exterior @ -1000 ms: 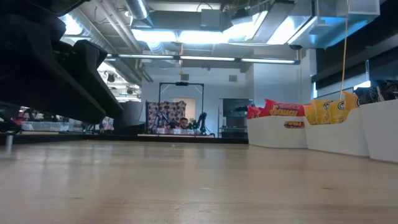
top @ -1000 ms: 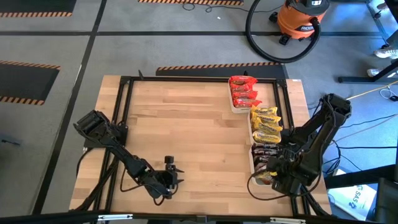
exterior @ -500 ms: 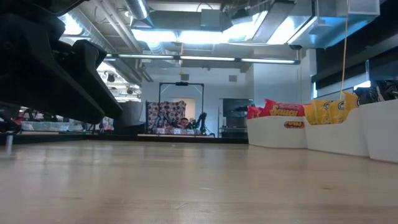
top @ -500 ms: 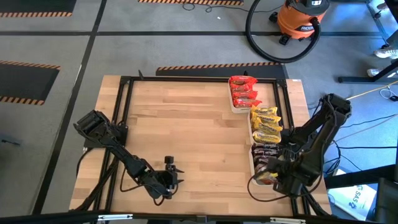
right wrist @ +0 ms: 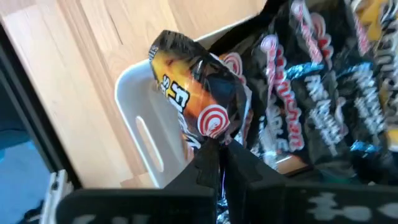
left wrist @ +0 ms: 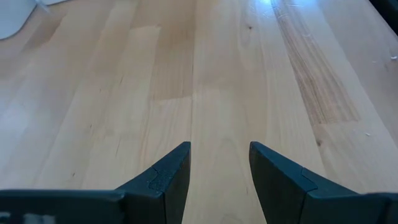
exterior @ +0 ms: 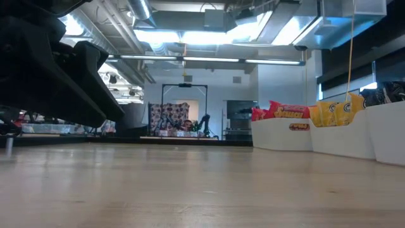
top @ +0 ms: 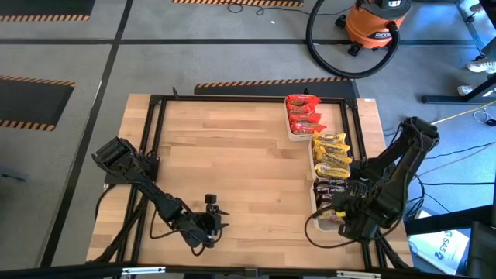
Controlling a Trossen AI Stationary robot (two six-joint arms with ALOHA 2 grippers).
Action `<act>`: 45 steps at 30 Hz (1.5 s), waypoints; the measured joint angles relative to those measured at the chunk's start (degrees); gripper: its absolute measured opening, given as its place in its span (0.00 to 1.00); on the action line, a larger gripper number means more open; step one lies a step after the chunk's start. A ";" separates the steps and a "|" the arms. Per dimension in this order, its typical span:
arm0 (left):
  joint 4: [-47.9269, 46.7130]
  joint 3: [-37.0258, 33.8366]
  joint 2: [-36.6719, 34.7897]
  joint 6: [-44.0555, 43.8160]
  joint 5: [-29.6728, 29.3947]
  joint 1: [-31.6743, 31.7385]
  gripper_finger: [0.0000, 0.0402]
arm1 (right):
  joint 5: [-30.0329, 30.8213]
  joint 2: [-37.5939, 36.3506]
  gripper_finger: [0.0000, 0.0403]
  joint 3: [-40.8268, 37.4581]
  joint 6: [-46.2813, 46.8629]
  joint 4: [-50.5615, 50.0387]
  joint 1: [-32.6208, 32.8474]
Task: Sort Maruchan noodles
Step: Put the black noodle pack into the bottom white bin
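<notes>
Right hand (top: 335,215) newly shut over table (top: 232,170).

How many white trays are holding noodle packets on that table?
3, in a row along the table's right side: red tray farthest back, yellow tray in the middle, dark tray nearest the front.

A grey floor (top: 194,54) surrounds the wooden desk (top: 240,170), crossed by dark seams and orange-and-black hazard strips (top: 267,81) – an orange shop vacuum (top: 376,23) with a looped black hose (top: 325,58) stands beyond it; overhead, fluorescent tubes (exterior: 209,61) and bare ducts (exterior: 136,16) line the ceiling
</notes>
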 joint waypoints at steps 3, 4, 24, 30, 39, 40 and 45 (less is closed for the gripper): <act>0.00 0.00 0.00 0.02 0.00 -0.01 0.39 | 1.50 0.02 0.00 0.43 -4.12 1.17 -2.33; 0.00 0.00 0.00 0.02 0.00 0.01 0.39 | 2.15 0.02 0.00 0.43 -5.76 2.05 -3.24; 0.00 0.00 0.00 0.07 -0.24 0.19 0.39 | 6.41 2.40 0.00 0.43 -37.27 22.61 -19.74; 0.13 0.00 0.00 0.07 -0.25 0.92 0.39 | 4.60 5.18 0.00 0.43 -46.64 32.81 -23.75; 0.37 0.00 -0.25 0.18 -1.60 1.20 0.39 | 5.86 6.69 0.00 0.43 -51.25 44.54 -29.49; 0.37 0.00 -0.60 0.25 -1.67 1.20 0.39 | 5.72 7.04 0.00 0.43 -51.40 45.66 -29.94; 0.70 0.01 -1.90 0.60 -1.81 1.20 0.39 | 0.35 10.57 0.00 0.43 -51.86 49.24 -33.30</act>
